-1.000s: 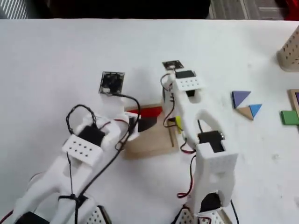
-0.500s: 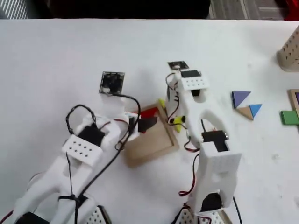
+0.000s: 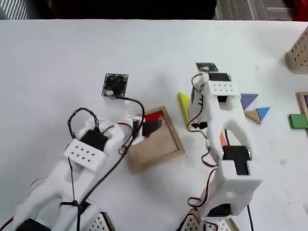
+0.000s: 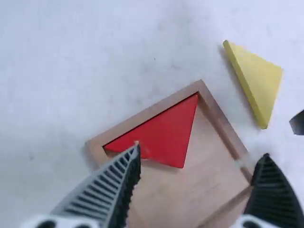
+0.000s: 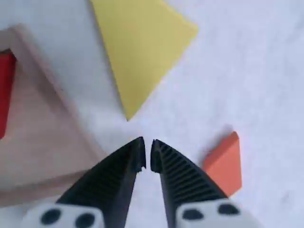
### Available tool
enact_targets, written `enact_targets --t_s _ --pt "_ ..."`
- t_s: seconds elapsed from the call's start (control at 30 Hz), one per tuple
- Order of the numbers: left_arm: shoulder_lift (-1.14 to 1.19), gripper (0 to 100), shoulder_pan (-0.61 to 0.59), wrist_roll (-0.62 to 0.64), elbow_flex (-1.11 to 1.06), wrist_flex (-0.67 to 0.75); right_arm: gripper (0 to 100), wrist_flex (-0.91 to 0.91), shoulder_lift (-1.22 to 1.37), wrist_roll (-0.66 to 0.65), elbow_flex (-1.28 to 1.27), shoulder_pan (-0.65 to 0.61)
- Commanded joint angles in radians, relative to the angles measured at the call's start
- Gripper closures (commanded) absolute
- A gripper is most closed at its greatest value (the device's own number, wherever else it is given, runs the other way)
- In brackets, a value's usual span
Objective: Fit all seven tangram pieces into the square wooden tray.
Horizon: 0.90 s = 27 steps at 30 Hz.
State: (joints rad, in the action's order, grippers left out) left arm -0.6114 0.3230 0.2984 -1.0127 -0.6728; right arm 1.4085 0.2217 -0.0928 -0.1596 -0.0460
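Observation:
The square wooden tray (image 3: 168,147) (image 4: 216,111) lies at the table's middle with a red triangle (image 3: 155,115) (image 4: 164,133) seated in its far corner. My left gripper (image 4: 197,164) (image 3: 147,126) hovers open over the tray, one finger to each side of the red piece. A yellow triangle (image 3: 184,107) (image 4: 256,80) (image 5: 140,45) lies flat on the table just right of the tray. My right gripper (image 5: 147,153) is shut and holds nothing, low over the table between the tray's edge (image 5: 45,128) and an orange piece (image 5: 225,164) (image 3: 223,139).
Purple (image 3: 248,100), tan (image 3: 252,116) and blue (image 3: 263,113) triangles lie right of the right arm (image 3: 219,91). A green piece (image 3: 298,120) sits at the right edge, below a perforated wooden block (image 3: 299,54). The small black square (image 3: 115,85) behind the tray is the left arm's wrist camera board.
The right arm swung right, away from the tray. The yellow triangle moved from the tray's right edge to the table beside it. The tray turned slightly. The left arm stayed put.

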Motion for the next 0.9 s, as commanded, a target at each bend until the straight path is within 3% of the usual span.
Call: enact_targets --t_s 0.0,0.13,0.33,0.43,0.6,0.87 --pt "-0.028 63 -0.004 -0.009 0.031 0.021 98.0 -0.027 -0.156 -0.026 -0.069 0.010" --pt "-0.028 63 -0.002 -0.009 0.031 0.021 93.3 -0.130 -0.229 0.025 -0.101 -0.002" --pt "-0.028 63 -0.007 -0.008 0.029 0.021 65.9 -0.305 -0.134 0.011 -0.095 -0.081" --pt "-0.028 63 -0.008 -0.008 0.029 0.021 66.4 -0.371 -0.038 -0.012 -0.068 -0.094" --pt "-0.028 63 -0.005 -0.009 0.029 0.021 67.8 -0.332 0.170 -0.014 0.124 -0.068" --pt "-0.030 63 -0.004 -0.009 0.029 0.020 68.0 -0.030 0.473 -0.112 0.551 -0.079"
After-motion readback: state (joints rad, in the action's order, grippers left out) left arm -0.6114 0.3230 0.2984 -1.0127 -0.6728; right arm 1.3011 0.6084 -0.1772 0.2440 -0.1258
